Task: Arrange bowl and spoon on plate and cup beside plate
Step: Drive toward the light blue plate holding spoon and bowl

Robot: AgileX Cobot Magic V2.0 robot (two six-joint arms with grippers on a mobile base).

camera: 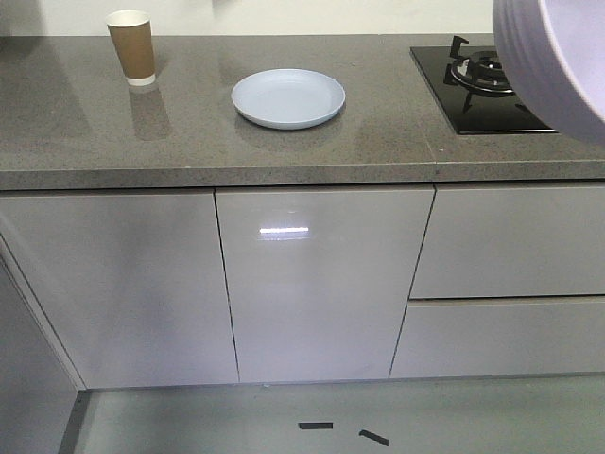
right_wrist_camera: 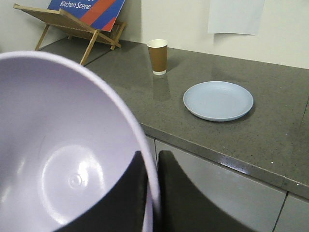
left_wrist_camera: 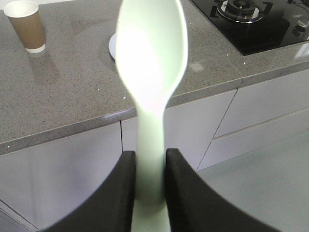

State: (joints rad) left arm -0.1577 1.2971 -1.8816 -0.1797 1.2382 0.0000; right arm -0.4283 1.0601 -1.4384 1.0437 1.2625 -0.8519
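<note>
The pale bluish plate [camera: 288, 97] lies on the grey countertop, with the brown paper cup [camera: 131, 47] standing upright to its left, apart from it. My left gripper [left_wrist_camera: 151, 159] is shut on the handle of the mint-white spoon [left_wrist_camera: 150, 53], held in front of the counter edge with its head pointing at the plate [left_wrist_camera: 112, 46]. My right gripper [right_wrist_camera: 152, 162] is shut on the rim of the lavender bowl [right_wrist_camera: 58, 145], one finger inside and one outside. The bowl [camera: 553, 57] hangs at the upper right of the front view, off to the right of the plate [right_wrist_camera: 218, 100]. The cup [right_wrist_camera: 157, 56] also shows there.
A black gas hob [camera: 477, 80] sits on the right of the countertop [camera: 85, 123]. A wooden stand with a blue and red sign [right_wrist_camera: 77, 19] is at the far left end. Grey cabinet doors and drawers [camera: 321, 284] run below the counter edge.
</note>
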